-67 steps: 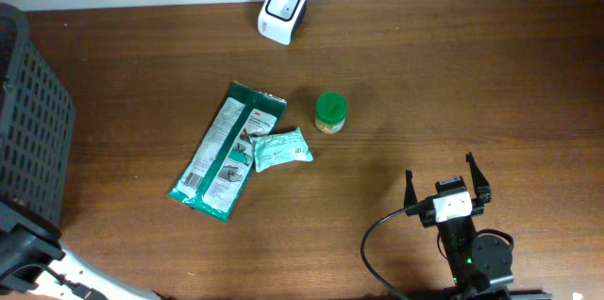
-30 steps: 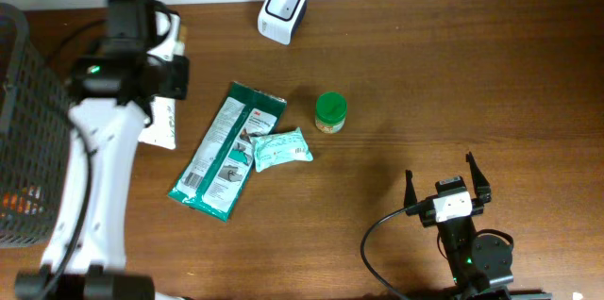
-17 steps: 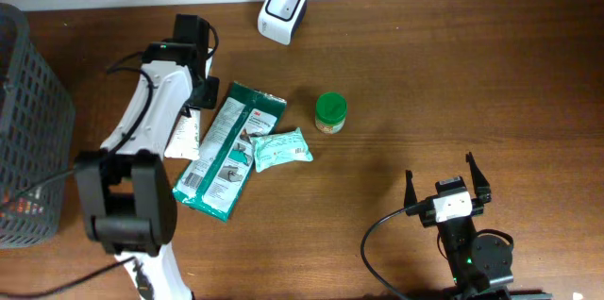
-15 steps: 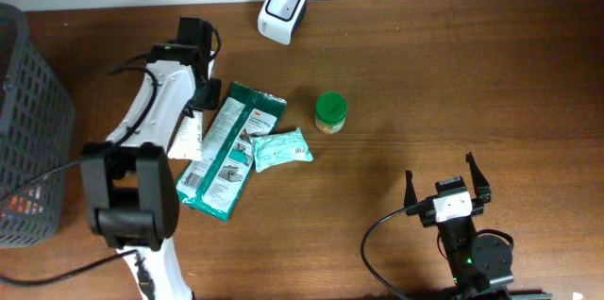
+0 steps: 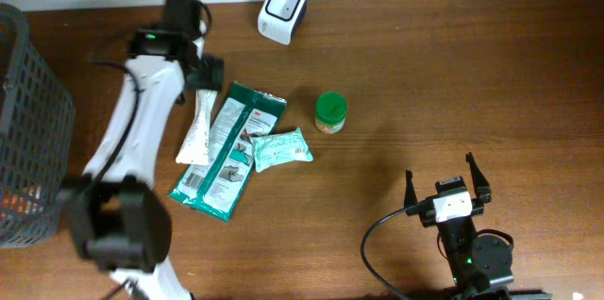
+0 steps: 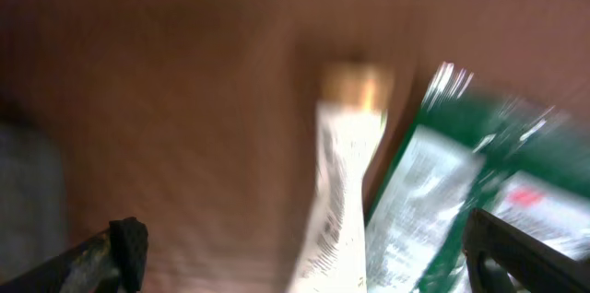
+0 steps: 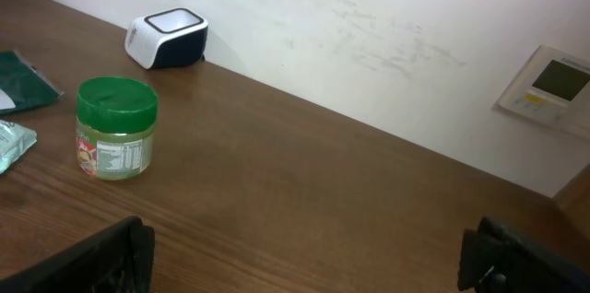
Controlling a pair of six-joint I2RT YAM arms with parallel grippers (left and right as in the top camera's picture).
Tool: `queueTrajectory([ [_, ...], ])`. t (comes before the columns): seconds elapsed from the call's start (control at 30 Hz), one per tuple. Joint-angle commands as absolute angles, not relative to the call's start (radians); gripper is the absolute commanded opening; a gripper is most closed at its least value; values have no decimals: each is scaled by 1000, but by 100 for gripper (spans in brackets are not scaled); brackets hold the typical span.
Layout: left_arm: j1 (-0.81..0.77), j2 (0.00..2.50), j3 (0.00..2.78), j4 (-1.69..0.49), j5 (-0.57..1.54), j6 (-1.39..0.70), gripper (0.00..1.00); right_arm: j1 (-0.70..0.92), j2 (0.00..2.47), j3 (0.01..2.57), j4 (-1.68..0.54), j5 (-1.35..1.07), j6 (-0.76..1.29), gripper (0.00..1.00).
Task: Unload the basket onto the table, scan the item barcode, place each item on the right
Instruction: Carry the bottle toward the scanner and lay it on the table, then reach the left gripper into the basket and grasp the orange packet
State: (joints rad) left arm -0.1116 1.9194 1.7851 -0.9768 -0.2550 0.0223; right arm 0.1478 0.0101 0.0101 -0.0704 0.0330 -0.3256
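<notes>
A white tube [image 5: 196,128] with a brownish cap lies flat on the table, just left of a large green pouch [image 5: 226,149]. My left gripper [image 5: 201,75] hovers open right over the tube's upper end, holding nothing. In the blurred left wrist view the white tube [image 6: 341,201] lies between and beyond the widely spread fingers [image 6: 129,242], beside the green pouch [image 6: 461,192]. The white barcode scanner [image 5: 282,9] stands at the table's far edge. My right gripper [image 5: 448,182] rests open and empty at the front right, far from everything.
A small teal packet [image 5: 281,148] lies on the pouch's right edge. A green-lidded jar [image 5: 330,111] stands beside it, also seen in the right wrist view [image 7: 115,127] in front of the scanner [image 7: 166,37]. A dark mesh basket [image 5: 28,121] stands at the left edge.
The left arm swung in from the basket side carrying the white tube, then opened and let it go beside the green pouch. The right arm has not moved.
</notes>
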Motion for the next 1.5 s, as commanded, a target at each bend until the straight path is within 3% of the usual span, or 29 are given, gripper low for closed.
queueTrajectory([
  [0.0, -69, 1673, 1898, -974, -289, 87, 99, 154, 6, 6, -79, 31, -329, 99],
  [0.13, 112, 1525, 1906, -955, -330, -14, 99, 154, 6, 6, -79, 31, -329, 99],
  [0.3, 506, 1501, 1906, -958, -283, -209, 100, 154, 6, 6, -79, 31, -329, 99],
  [0.37, 643, 1531, 1906, -956, -226, -251, 95, 154, 6, 6, -79, 31, -329, 99],
  [0.53, 820, 1655, 1905, -1015, -183, -329, 84, 154, 6, 6, -79, 31, -329, 99],
  [0.7, 854, 1856, 1899, -1088, -179, -329, 72, 154, 6, 6, -79, 31, -329, 99],
  [1.23, 854, 2212, 1880, -1173, -183, -348, 65, 154, 6, 6, -79, 31, -329, 99],
  [1.47, 854, 2218, 1721, -1060, -236, -351, 68, 154, 6, 6, -79, 31, -329, 99],
])
